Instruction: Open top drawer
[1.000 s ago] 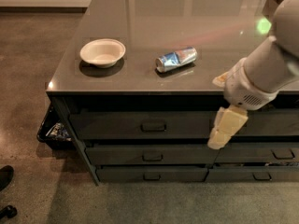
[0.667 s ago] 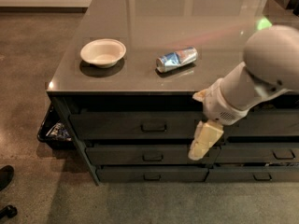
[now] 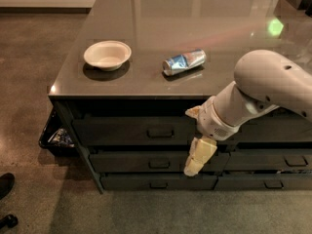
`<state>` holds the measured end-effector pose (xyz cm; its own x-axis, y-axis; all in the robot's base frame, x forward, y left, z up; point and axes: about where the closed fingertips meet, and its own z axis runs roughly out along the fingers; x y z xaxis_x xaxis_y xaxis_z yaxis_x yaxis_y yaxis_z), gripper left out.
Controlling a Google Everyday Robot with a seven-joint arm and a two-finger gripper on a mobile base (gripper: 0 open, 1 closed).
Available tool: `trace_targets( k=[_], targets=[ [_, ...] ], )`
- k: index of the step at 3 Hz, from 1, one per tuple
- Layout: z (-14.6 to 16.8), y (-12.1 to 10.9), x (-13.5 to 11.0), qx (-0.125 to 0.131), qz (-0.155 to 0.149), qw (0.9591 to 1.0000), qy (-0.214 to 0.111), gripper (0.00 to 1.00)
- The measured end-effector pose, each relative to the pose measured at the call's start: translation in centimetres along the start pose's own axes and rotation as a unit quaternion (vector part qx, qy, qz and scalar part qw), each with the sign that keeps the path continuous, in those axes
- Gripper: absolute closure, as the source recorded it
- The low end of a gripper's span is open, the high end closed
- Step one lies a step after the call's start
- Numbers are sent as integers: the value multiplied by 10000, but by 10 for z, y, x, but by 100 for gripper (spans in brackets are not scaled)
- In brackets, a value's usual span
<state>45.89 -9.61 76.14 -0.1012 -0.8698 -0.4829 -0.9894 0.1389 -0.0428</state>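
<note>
The top drawer [image 3: 122,129] is a wide dark grey front just under the counter top, with a small rectangular pull handle [image 3: 161,131] at its centre. It looks shut, flush with the fronts below. My gripper [image 3: 197,159] is cream-coloured and points downward in front of the stack. It hangs to the right of and below the handle, over the middle drawer front [image 3: 136,162]. The white arm [image 3: 263,87] reaches in from the right and hides the right end of the top drawer.
A white bowl [image 3: 107,54] and a crushed blue-silver can [image 3: 184,61] lie on the dark counter top [image 3: 146,18]. A neighbouring drawer stack [image 3: 273,161] is on the right. A black bin [image 3: 54,136] stands at the cabinet's left. Dark shoes [image 3: 6,184] are at the bottom left.
The arm has swung left across the drawer fronts. The gripper has moved left and a little lower, closer to the top drawer's handle.
</note>
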Motion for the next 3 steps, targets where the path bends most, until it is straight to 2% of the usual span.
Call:
trace_targets(
  k=[1,2,3],
  targets=[
    [18,-4,5,224,-62,9997,-87,0],
    [71,-29,25,700,-377,9962,-341,0],
    [71,-29,25,700,-377,9962,-341,0]
  ],
)
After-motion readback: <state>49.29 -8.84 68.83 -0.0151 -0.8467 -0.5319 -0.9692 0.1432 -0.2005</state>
